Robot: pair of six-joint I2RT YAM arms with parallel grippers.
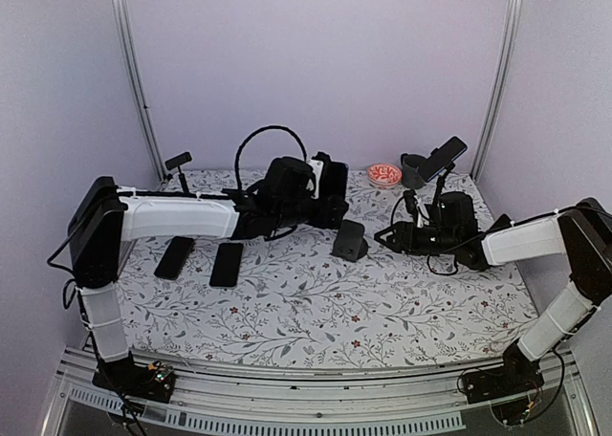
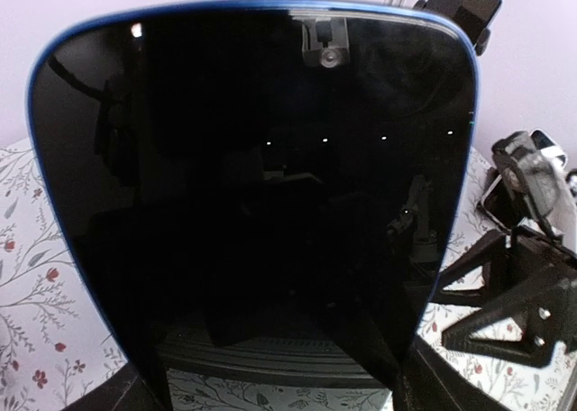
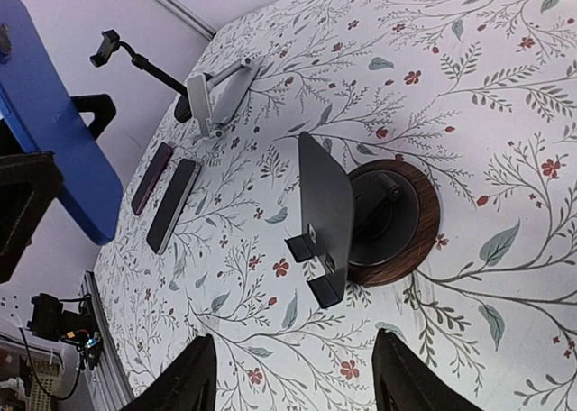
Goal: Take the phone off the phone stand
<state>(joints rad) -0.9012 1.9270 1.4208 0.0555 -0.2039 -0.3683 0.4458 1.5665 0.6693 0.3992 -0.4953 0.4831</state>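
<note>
Nearest, in the lower left of the top view, two spare phones (image 1: 175, 257) lie flat on the flowered surface (image 1: 316, 312). Past them, mid-frame, the grey stand (image 1: 350, 240) on its round wooden base carries nothing. The right gripper (image 3: 293, 343) hangs just beside it, fingers spread with nothing between them. Just above centre, the left gripper (image 1: 323, 192) is clamped on the blue-edged phone (image 2: 252, 186), which fills the left wrist view, upright and off the surface. In the part the right wrist view shows, no stand touches it. At the back right a mounted phone (image 1: 447, 154) sits in a tall holder (image 1: 440, 189). I judge the lift out of the stand done, or nearly. The next move calls for carrying the phone clear and laying it flat on a bare patch, without loosening the grip early.
</note>
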